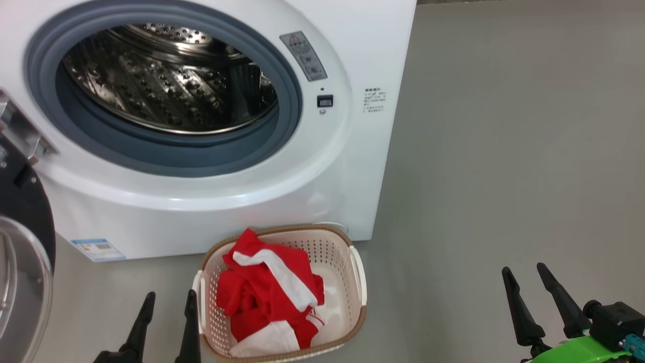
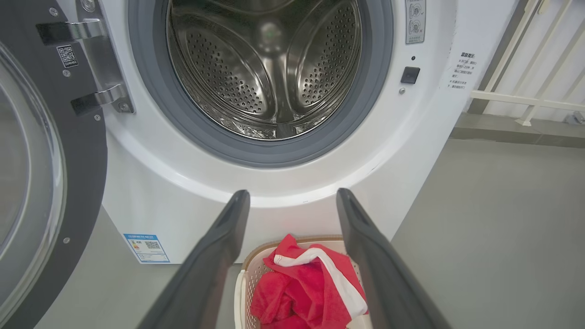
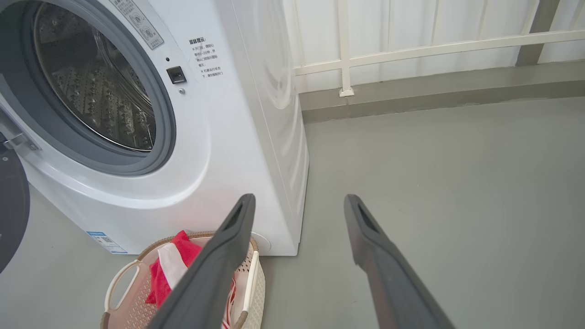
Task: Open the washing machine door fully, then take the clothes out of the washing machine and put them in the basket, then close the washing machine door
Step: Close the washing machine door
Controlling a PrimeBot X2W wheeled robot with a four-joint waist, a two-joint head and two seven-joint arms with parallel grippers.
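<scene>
The washing machine (image 1: pixel 201 212) stood with its door (image 1: pixel 22 212) swung wide to the left, the black rim and glass bowl turned well away from the opening. The red and white clothes (image 1: pixel 262 297) lay heaped in the basket (image 1: pixel 359 282), which sat on the floor (image 1: pixel 504 151) just in front of the machine, below the right part of the opening. No fabric could be seen in the drum (image 1: pixel 166 85). By that showing, the opening and the unloading looked done, and shutting the door was the step left.

The left tool (image 1: pixel 171 294) hung low just beside the basket's left handle, fingers spread apart with nothing between them. The right tool (image 1: pixel 523 268) hung over bare floor, well apart from the basket and the machine, also spread and empty. Neither was touching the door.

The left wrist view looked straight into the drum as far as its back wall and paddles, which made the best case that it was empty, whereas the head view caught the drum at a slant, its lower part hidden behind the grey ring. The left wrist view also showed the door's metal hinge (image 2: pixel 98 68) and the inner face of the door close up. The right wrist view took in the machine's side panel and a white railing (image 3: pixel 411 45) behind it. The head view gave both tools together and the basket almost whole, so its place against the machine could be judged.
</scene>
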